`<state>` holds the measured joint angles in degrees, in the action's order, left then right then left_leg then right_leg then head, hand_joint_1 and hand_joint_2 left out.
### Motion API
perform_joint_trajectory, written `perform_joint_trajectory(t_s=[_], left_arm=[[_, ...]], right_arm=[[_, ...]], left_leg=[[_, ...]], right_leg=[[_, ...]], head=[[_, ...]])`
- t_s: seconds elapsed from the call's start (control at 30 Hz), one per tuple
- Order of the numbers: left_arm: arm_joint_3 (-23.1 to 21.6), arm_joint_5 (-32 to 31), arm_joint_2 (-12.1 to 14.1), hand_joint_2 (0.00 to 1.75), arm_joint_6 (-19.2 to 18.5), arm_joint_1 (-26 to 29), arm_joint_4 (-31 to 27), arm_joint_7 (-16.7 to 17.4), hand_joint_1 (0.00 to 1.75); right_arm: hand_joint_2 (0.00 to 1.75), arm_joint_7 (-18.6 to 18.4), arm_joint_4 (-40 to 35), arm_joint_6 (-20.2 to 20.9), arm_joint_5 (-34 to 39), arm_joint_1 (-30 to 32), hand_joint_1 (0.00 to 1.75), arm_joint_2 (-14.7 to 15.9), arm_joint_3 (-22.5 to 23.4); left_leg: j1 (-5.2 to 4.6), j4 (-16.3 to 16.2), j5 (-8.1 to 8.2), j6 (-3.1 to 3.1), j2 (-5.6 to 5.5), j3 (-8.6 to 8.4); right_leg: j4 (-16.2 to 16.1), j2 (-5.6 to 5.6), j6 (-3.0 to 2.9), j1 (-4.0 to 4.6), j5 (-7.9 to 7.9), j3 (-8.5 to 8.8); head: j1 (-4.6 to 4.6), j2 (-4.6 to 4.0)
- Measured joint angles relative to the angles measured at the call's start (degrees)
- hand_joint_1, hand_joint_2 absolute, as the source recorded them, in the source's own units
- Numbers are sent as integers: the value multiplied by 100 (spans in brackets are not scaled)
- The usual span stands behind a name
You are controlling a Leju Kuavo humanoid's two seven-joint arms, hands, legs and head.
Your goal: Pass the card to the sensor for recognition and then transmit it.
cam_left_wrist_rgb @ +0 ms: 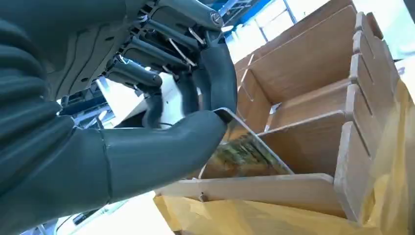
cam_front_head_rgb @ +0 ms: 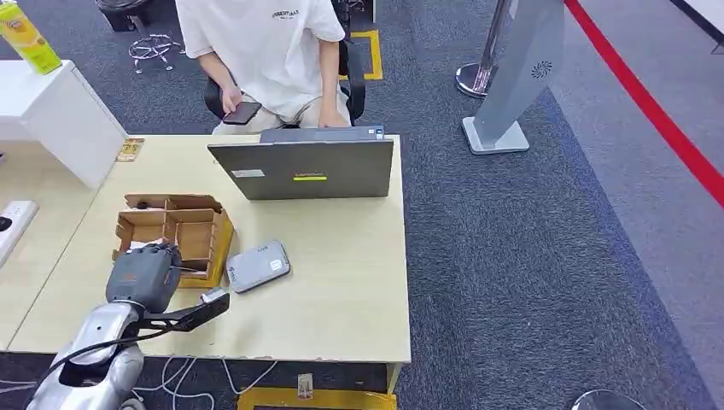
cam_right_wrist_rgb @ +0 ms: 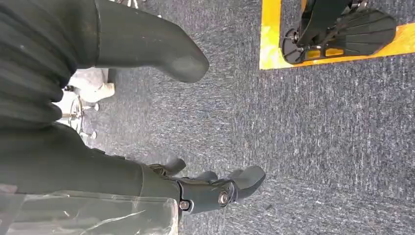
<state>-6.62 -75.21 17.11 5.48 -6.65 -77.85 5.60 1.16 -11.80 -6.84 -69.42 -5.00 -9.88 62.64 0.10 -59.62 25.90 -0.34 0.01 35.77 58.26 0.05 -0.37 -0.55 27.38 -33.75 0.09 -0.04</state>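
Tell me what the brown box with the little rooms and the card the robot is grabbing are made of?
The box looks like thin wood or stiff board: matte brown, flat panels slotted together, with pale cut edges in the left wrist view. The card looks like clear glossy plastic, perhaps a sleeve: it shines, its edge is see-through, and a greenish print shows inside. The left hand pinches it.

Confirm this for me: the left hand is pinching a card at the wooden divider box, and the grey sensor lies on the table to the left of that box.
One thing is wrong: the grey sensor lies to the right of the wooden divider box, not the left, as the head view shows. The rest holds: the left hand pinches the card at the box.
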Motion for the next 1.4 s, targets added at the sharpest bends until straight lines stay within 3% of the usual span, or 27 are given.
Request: perform_joint_trajectory(t_s=[0.47,0.73,0.9,1.17,1.4], left_arm=[[-26,227,96,175,-247,-218,127,-68,175],[-39,245,101,175,-229,-232,149,-72,175],[-105,286,101,175,-30,-211,59,-151,175],[-444,571,409,175,-157,-121,-1332,-278,175],[-590,682,831,175,232,96,-2772,-509,175]], right_arm=[[175,-15,0,2,2,0,0,28,17],[175,-15,-2,0,4,0,0,28,35],[175,-15,0,-20,70,1,0,28,59],[175,2,-2,-66,208,3,0,28,164],[175,68,-2,-138,313,9,0,28,280]], left_leg=[[0,0,0,0,0,0],[0,0,0,0,0,-1],[0,0,-1,0,0,0],[0,0,0,0,-1,1],[0,1,0,0,3,1]], right_leg=[[0,0,0,0,0,1],[0,0,0,0,0,1],[0,0,0,0,-1,1],[0,0,0,0,0,0],[0,4,0,0,1,-3]], head=[[0,0],[0,0],[0,0],[0,0],[-4,0]])
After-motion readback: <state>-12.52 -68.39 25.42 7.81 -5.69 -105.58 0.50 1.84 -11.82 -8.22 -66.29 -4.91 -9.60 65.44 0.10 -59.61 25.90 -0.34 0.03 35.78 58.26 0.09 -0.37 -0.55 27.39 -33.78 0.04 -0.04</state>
